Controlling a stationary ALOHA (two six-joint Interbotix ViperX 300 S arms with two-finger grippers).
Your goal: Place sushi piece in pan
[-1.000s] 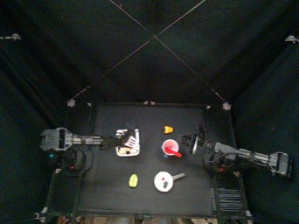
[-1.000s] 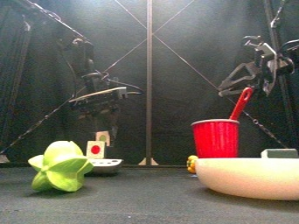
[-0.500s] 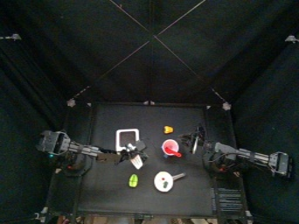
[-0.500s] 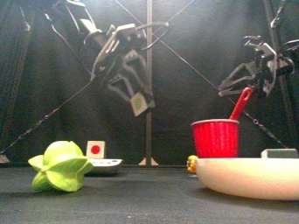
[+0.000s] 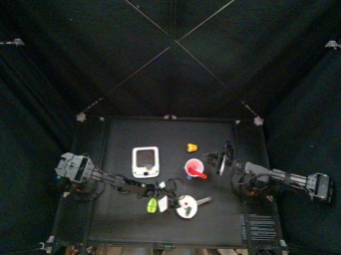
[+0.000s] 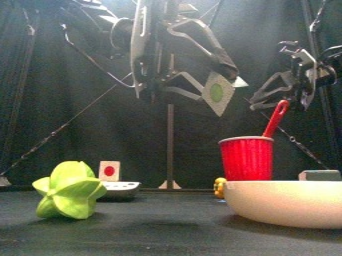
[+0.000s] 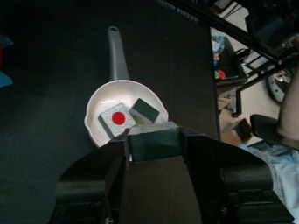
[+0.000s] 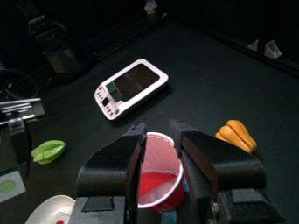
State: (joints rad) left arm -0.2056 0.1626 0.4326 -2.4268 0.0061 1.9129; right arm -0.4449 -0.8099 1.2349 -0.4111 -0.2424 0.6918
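The pan (image 5: 188,207) is a small white round dish near the table's front, its stub handle pointing right. In the front view the pan (image 6: 287,205) lies low at the right. My left gripper (image 6: 201,88) hangs high over the middle, shut on a sushi piece (image 6: 215,91) with a white face and a green dot. The left wrist view looks down past that piece (image 7: 153,143) between the jaws onto the pan (image 7: 117,92), where a red-dot piece (image 7: 114,118) and a dark green one (image 7: 146,109) lie. My right gripper (image 8: 162,144) rests open above the red cup (image 8: 158,179).
A green star-shaped toy (image 5: 152,205) lies left of the pan. A white tray (image 5: 147,159) sits behind it, with a red-dot sushi piece (image 6: 110,171) on it. The red cup (image 5: 196,169) stands mid-table, and an orange item (image 5: 192,147) lies behind it.
My left arm has swung from the white tray forward and to the right, carrying the sushi piece to above the pan. The right arm has stayed still.
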